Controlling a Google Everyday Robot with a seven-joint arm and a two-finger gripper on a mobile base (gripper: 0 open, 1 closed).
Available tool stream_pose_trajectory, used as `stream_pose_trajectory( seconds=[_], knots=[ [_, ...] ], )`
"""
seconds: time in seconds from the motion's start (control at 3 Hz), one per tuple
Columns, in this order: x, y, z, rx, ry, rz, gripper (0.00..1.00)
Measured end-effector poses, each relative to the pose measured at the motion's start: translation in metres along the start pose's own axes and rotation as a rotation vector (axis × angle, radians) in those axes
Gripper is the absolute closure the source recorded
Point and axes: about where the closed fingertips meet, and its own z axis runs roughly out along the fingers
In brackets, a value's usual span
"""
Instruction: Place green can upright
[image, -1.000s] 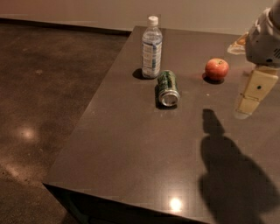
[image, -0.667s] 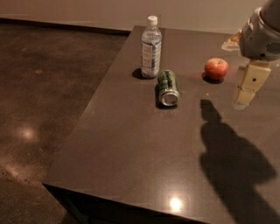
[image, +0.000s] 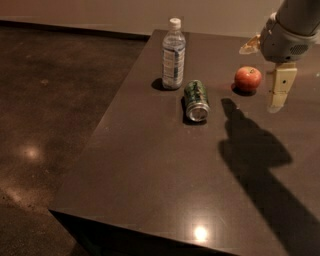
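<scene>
The green can (image: 195, 99) lies on its side on the dark table (image: 165, 170), its silver end facing the front edge. It rests just right of and in front of the upright water bottle. My gripper (image: 278, 96) hangs above the table at the right, well right of the can and just right of the red apple, holding nothing that shows. Its pale finger (image: 279, 86) points down.
A clear water bottle (image: 173, 55) with a white cap stands upright behind the can. A red apple (image: 248, 78) sits to the can's right. The gripper's other pale finger shows at the back right. The table's left edge drops to a brown floor (image: 45, 115).
The gripper has moved left and slightly toward the back of the table, closer to the apple. Its shadow shifted left too. The can has shifted slightly right; the bottle and apple have not moved.
</scene>
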Motion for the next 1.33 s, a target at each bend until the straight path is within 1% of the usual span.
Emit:
stream_pose_trajectory(
  seconds=[0.33, 0.67, 1.0, 1.33],
  knots=[
    [0.000, -0.010, 0.007, 0.000, 0.011, -0.130, 0.00],
    [-0.012, -0.021, 0.011, -0.016, -0.024, -0.304, 0.00],
    [-0.026, -0.036, 0.017, -0.032, -0.068, -0.448, 0.00],
    [-0.040, -0.047, 0.024, -0.034, -0.100, -0.562, 0.00]
  ],
)
